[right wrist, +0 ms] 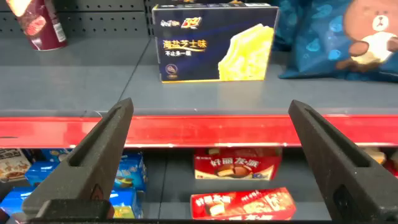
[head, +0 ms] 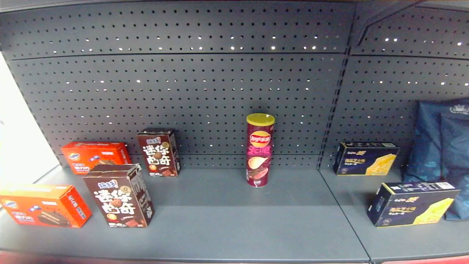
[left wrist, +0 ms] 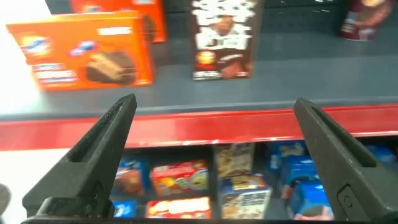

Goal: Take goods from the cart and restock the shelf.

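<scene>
Goods stand on the dark grey metal shelf board (head: 227, 220), which is backed by a perforated dark panel (head: 183, 91). Near the board's middle a tall maroon chip can with a yellow lid (head: 259, 150) stands upright, close to the panel.

From the can:
- **9 o'clock:** the rear brown cookie box (head: 158, 152) stands upright against the panel. Farther out the same way, the rear orange wafer box (head: 95, 157) lies on its long side.
- **8 o'clock:** the front brown cookie box (head: 119, 194) stands upright and slightly turned. Beyond it, the front orange wafer box (head: 44, 205) sits at the board's near left corner.
- **3 o'clock:** the rear navy box with a yellow picture (head: 364, 158) rests by the panel. The dark blue bags (head: 439, 146) stand farthest out.
- **4 o'clock:** the front navy box with a yellow picture (head: 412, 203) lies just beside the bags.

The left gripper (left wrist: 214, 102) hangs before the shelf's red front strip (left wrist: 205, 127). Its two black fingers are spread wide with nothing between them, and they face the front orange and brown boxes. The right gripper (right wrist: 209, 104) is likewise spread and empty, facing the front navy box.

Below the strip, a lower tier holds loosely spaced small red packets (right wrist: 236, 165), blue packets (left wrist: 298, 180) and some tan ones.
</scene>
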Robot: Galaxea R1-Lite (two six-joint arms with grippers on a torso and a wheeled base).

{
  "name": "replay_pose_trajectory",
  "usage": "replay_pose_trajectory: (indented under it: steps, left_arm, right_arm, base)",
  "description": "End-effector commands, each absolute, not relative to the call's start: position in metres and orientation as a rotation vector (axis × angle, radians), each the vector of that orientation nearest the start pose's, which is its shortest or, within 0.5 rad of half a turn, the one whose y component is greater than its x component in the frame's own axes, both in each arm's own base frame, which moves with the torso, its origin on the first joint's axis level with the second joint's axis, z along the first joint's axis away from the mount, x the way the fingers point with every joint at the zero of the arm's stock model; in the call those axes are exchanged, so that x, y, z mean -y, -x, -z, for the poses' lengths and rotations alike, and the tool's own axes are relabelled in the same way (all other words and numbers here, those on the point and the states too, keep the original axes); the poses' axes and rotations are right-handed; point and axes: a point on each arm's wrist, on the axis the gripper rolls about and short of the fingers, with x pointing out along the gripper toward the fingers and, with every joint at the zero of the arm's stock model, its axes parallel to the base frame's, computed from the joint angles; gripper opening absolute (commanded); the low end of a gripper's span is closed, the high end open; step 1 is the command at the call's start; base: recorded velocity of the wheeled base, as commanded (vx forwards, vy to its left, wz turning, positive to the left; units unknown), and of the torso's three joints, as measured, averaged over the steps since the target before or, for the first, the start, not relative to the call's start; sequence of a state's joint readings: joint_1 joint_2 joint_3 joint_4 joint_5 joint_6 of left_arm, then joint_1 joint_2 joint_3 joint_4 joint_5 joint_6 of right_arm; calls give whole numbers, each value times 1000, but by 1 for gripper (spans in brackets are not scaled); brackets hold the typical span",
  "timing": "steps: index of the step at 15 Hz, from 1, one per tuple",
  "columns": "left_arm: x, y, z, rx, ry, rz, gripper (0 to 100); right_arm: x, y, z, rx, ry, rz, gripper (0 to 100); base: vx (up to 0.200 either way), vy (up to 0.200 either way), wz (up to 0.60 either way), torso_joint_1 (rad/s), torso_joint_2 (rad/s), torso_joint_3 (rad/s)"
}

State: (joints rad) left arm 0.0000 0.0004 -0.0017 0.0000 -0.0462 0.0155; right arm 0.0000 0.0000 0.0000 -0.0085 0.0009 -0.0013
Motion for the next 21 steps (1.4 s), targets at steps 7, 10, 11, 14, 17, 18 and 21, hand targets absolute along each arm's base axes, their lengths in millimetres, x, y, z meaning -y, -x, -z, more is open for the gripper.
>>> replay_pose_trajectory:
  steps: [7,10,11,14,17,18,21]
  left_arm:
    - [1,23,-76,2,-15,46,100]
    - [1,23,-76,2,-15,48,100]
    - [1,23,-76,2,-15,48,100]
    - [1,23,-76,2,-15,46,100]
    - [1,23,-76,2,-14,48,100]
    - [1,23,-76,2,-14,46,100]
    - [1,23,-76,2,-14,46,100]
  right_arm:
    - [0,23,-76,8,2,-2,100]
    - [0,23,-76,8,2,-2,100]
    - [0,23,-76,8,2,0,100]
    - [0,23,-76,8,2,-2,100]
    - [0,23,-76,8,2,-3,100]
    - [0,23,-76,8,2,-2,100]
    - [0,23,-76,8,2,0,100]
  base:
    - [0,0,600,5,2,2]
    - [0,0,600,4,2,4]
    - [0,0,600,-2,2,2]
    - [0,0,600,1,2,6]
    - [0,0,600,4,2,4]
    - [0,0,600,2,2,2]
    - [0,0,200,1,1,-1]
